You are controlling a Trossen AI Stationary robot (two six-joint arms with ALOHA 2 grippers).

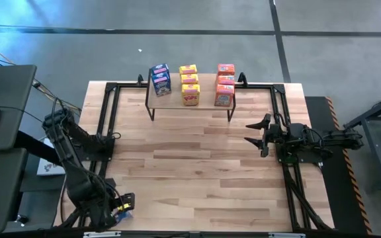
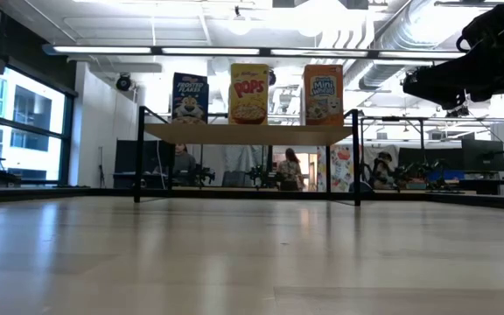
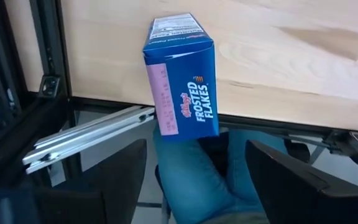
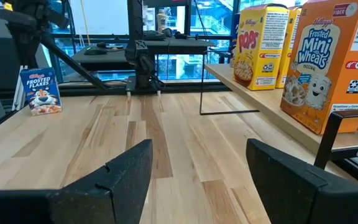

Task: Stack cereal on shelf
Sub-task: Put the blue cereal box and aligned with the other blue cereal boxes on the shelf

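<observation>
The shelf (image 1: 189, 104), a wooden top on black legs, stands at the table's far edge. Blue (image 1: 160, 79), yellow (image 1: 189, 83) and orange-red (image 1: 225, 84) cereal boxes stand upright on it in rows. Another blue box (image 3: 182, 74) is at the table's near left corner and also shows upright in the right wrist view (image 4: 40, 91). My left gripper (image 3: 194, 177) is open there, its fingers on either side just short of the box. What bears the box I cannot tell. My right gripper (image 1: 256, 132) is open and empty over the table's right side.
A black frame rail (image 1: 111, 119) runs round the table's edges. A blue cloth-like thing (image 3: 185, 180), perhaps a person's sleeve or leg, shows under the blue box beyond the table's near edge. Bare wood (image 1: 190, 165) lies between the shelf and the near edge.
</observation>
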